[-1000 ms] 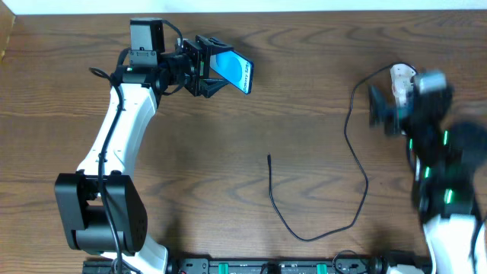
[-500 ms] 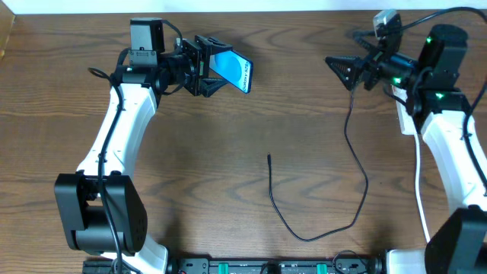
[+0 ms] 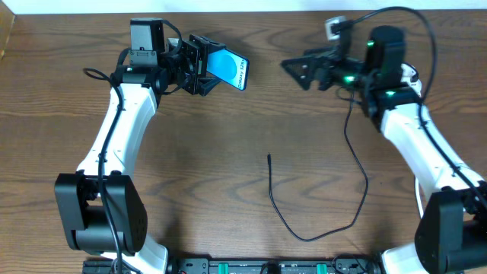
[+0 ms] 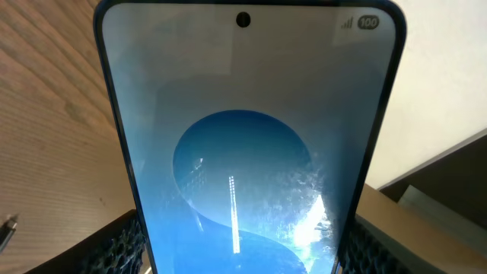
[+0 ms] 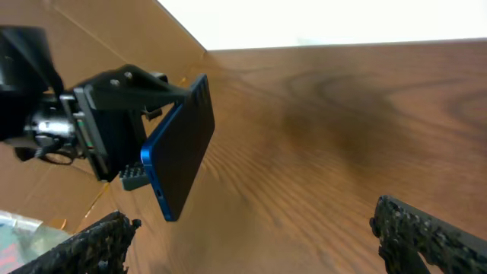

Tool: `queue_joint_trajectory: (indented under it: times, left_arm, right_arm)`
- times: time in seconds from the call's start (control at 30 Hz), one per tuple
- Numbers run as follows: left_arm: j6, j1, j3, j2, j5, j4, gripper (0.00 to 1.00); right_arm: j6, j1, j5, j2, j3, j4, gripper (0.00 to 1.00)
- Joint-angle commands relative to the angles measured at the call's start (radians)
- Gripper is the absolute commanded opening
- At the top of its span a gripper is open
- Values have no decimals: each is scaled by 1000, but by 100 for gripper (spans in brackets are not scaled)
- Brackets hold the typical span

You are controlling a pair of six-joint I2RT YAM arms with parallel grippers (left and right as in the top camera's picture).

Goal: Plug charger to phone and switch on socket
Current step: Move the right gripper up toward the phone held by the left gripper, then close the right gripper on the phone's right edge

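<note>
Overhead, the left hand [image 3: 204, 65] was clamped on the phone [image 3: 232, 71] above the bench [image 3: 190, 175]. The right hand [image 3: 295, 72] hung with its fingers apart and empty, and the charger [image 3: 358, 183] lay loose on the wood. The left wrist view showed the phone's blue screen close up. The right wrist view showed the phone edge-on.

1 phone [image 3: 228, 70], 1 black charger cable [image 3: 367, 181], 1 wooden bench [image 3: 190, 167], 2 hands total: left hand [image 3: 209, 68], right hand [image 3: 297, 71].
</note>
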Motion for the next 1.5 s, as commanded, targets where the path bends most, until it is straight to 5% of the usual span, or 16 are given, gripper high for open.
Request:
queue_joint_trajectory:
  times: [0.0,0.87,1.23,1.47]
  left_arm:
    - [10,-15,11,-25,-42,5,7]
    - [-284,-154,11,-25,-88,6,7]
    - [-299,-210,11,-25,-116,6,7]
    - [-298,-233,11,-25,-126,6,7]
  right_arm:
    - [51,87,132,20,15,3,99]
    - [48,212,232,20,15,-29,99]
    - [48,217,269,21,15,-70,98]
    - [48,218,268,24,15,-77,85]
